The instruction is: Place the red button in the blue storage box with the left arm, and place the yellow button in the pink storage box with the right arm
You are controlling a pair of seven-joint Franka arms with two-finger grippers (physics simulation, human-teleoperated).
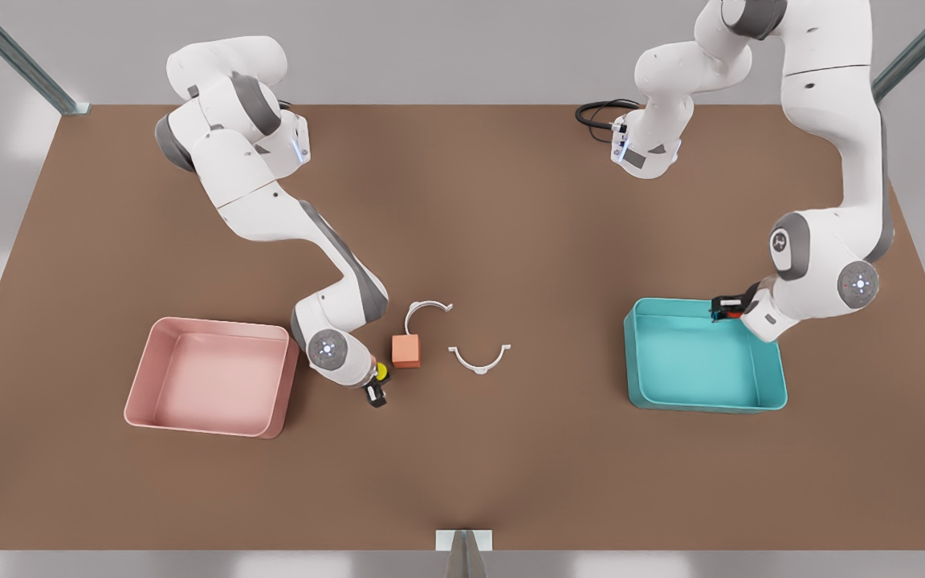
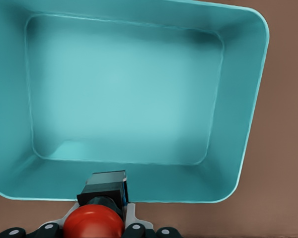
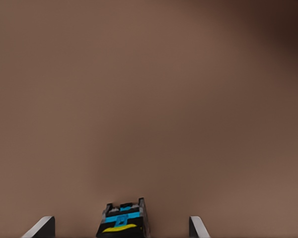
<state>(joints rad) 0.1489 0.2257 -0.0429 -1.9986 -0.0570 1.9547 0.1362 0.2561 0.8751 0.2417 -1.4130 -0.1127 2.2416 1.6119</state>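
Placement is in hand: the red button (image 2: 94, 223) is held by the left pincer (image 1: 726, 307) over the blue box (image 1: 768, 377) rim, while the yellow button (image 1: 381, 371), beside the pink box (image 1: 145, 377), sits between the right pincer's (image 1: 374, 389) wide fingers, needing closure next.

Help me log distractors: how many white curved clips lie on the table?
2: one white curved clip just behind the salmon-orange cube, the other clip at the cube's front-view right. None seem hidden.

No legible txt, labels or nos. anywhere.
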